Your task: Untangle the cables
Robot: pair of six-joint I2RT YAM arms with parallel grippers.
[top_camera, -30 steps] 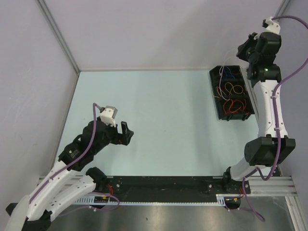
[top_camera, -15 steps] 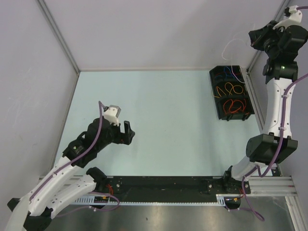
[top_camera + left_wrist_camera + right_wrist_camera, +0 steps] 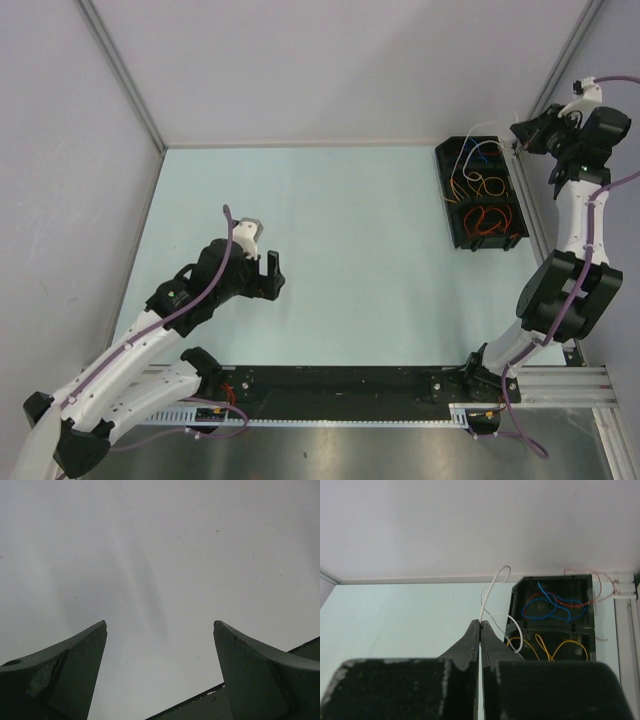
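Note:
A black divided tray (image 3: 447,215) at the back right holds the cables: blue (image 3: 481,154), orange (image 3: 478,185) and red (image 3: 490,218) loops. My right gripper (image 3: 517,140) hangs above the tray's far right corner, shut on a thin white cable (image 3: 492,582). That cable loops up from the fingertips and trails back into the tray (image 3: 513,614), past blue (image 3: 540,611), red (image 3: 545,596) and yellow (image 3: 560,647) cables. My left gripper (image 3: 270,275) is open over the bare table at the left, with nothing between its fingers (image 3: 75,660).
Grey walls close the table on the left, back and right. The held white cable arches above the tray. The black base rail (image 3: 340,385) lines the near edge.
The right arm, with the white cable pinched, came down by the tray's far right corner. The left gripper sank a little.

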